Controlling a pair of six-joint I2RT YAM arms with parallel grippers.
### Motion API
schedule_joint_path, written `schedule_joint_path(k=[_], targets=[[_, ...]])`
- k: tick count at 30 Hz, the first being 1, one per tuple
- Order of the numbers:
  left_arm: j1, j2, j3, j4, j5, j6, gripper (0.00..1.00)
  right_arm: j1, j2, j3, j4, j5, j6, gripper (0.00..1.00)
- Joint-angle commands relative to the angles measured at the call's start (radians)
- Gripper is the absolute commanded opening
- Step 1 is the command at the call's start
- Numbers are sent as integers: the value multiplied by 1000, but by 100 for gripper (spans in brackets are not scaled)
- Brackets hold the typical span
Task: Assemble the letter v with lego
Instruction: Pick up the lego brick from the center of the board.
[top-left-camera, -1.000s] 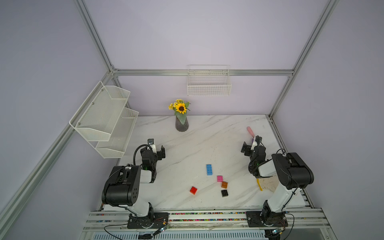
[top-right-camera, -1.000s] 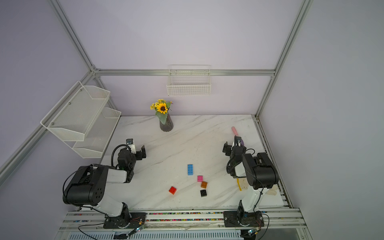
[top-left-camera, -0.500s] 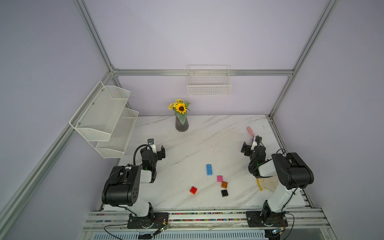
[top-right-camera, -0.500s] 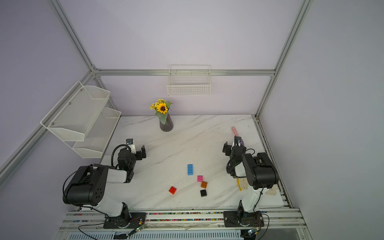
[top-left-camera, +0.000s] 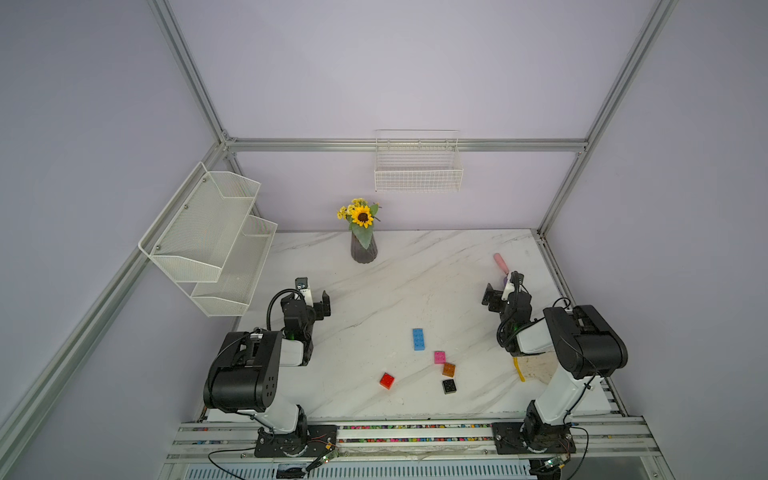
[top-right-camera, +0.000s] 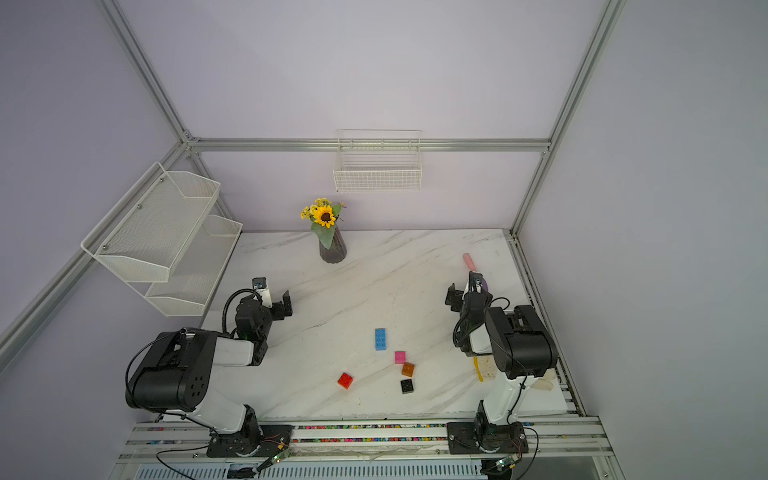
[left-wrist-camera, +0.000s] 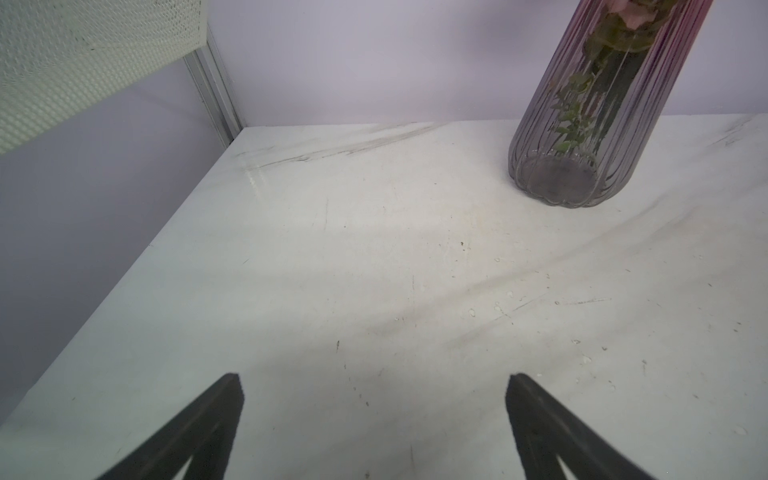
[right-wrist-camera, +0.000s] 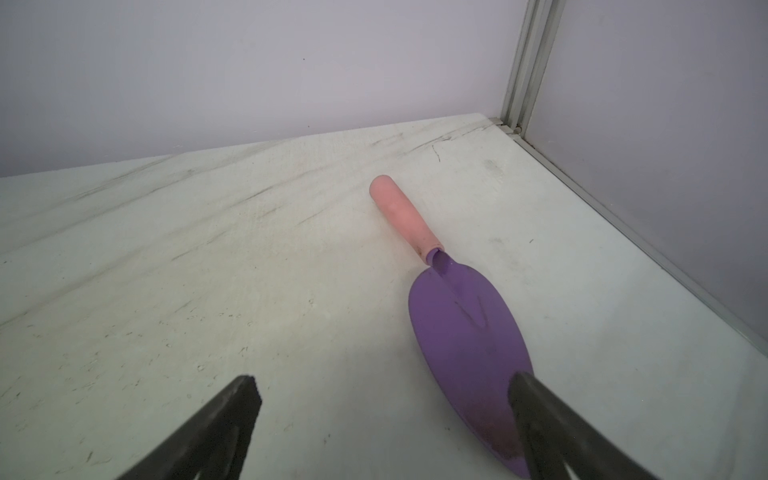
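Top views both show the task not yet begun: no two pieces of the lego are joined, and the letter v exists nowhere on the table (top-left-camera: 374, 270). All five bricks lie loose, studs up, on the near middle of the marble surface, between the two arm bases and closer to the right arm.

Condition of parts:
- The blue brick (top-left-camera: 418, 339), the one long piece, lies farthest from the front rail.
- The pink brick (top-left-camera: 439, 357) sits just beside the blue brick's near right corner, apart from it.
- The orange-brown brick (top-left-camera: 449, 369) is just beside the pink. Whether their corners touch cannot be confirmed at this size.
- The black brick (top-left-camera: 449, 386) lies near the orange-brown one, towards the rail, with a gap.
- The red brick (top-left-camera: 387, 380) is well apart, to the left of the group.
- All appear whole and rest flat.

Grippers:
- The left gripper (left-wrist-camera: 374, 377) stands wide and empty over bare table, facing the vase (left-wrist-camera: 582, 137).
- The right gripper (right-wrist-camera: 382, 376) is likewise wide and empty. One finger overlaps the blade of the purple trowel (right-wrist-camera: 465, 328) in the right wrist view; contact cannot be told.
- Both are well apart from the bricks.

Outstanding, in my judgement, is every join: blue as base, then two squares stepped up each arm
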Motion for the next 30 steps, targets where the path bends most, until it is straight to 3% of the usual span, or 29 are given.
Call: schedule_joint_path(k=[1, 7, 11, 18, 23, 30], targets=[[5, -9, 17, 20, -3, -1, 100, 16, -4, -12, 50, 131, 24, 97], [-2, -42, 51, -52, 19, 22, 100, 67, 4, -21, 92, 195, -24, 97], [-5, -96, 246, -447, -36, 3, 100, 79, 4, -39, 131, 206, -37, 97], [-89, -250, 376, -680, -79, 101, 100, 108, 13, -94, 264, 211, -76, 97], [-183, -342, 499, -996, -32, -1, 100, 107, 16, -156, 361, 198, -65, 97], [-397, -468, 507, -1244, -33, -194, 100, 104, 24, -173, 411, 189, -68, 97]])
